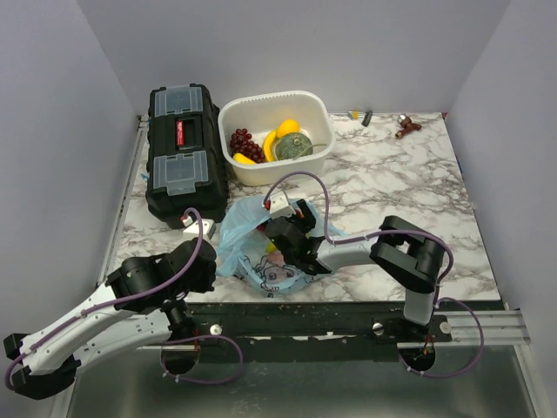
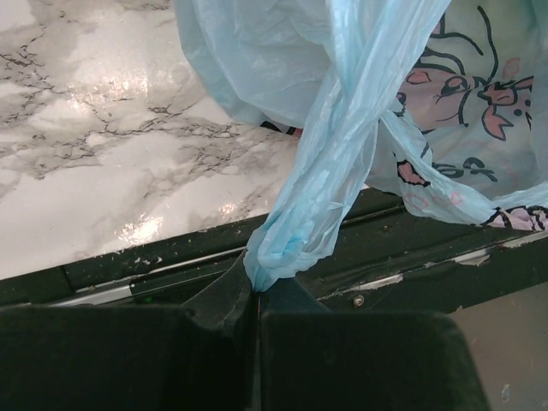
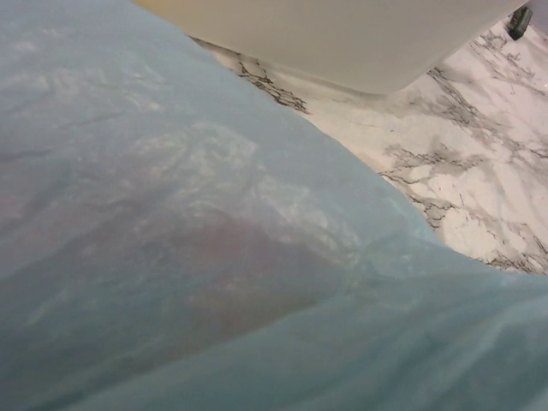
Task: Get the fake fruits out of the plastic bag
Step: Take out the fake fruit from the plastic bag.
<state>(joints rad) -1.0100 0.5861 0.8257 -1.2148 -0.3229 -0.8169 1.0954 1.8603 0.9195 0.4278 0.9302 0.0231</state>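
The light-blue plastic bag [image 1: 248, 228] with the cartoon girl face lies at the table's near edge. My left gripper [image 2: 255, 287] is shut on a twisted handle [image 2: 342, 154] of the plastic bag [image 2: 257, 60], raised at the front left [image 1: 211, 261]. My right gripper [image 1: 277, 244] reaches into the bag's mouth from the right, jaws spread wide. In the right wrist view the bag's film [image 3: 171, 171] covers its fingers, and a red piece [image 3: 231, 257] shows dimly through the film. Grapes [image 1: 245, 144], bananas [image 1: 268, 146] and a green melon [image 1: 294, 146] lie in the white tub [image 1: 278, 171].
A black toolbox [image 1: 183, 148] stands left of the tub, close behind the bag. An orange-yellow lemon [image 1: 287, 127] lies in the tub, whose wall [image 3: 360, 43] rises just beyond the bag. Small odd items [image 1: 406, 126] sit at the back right corner.
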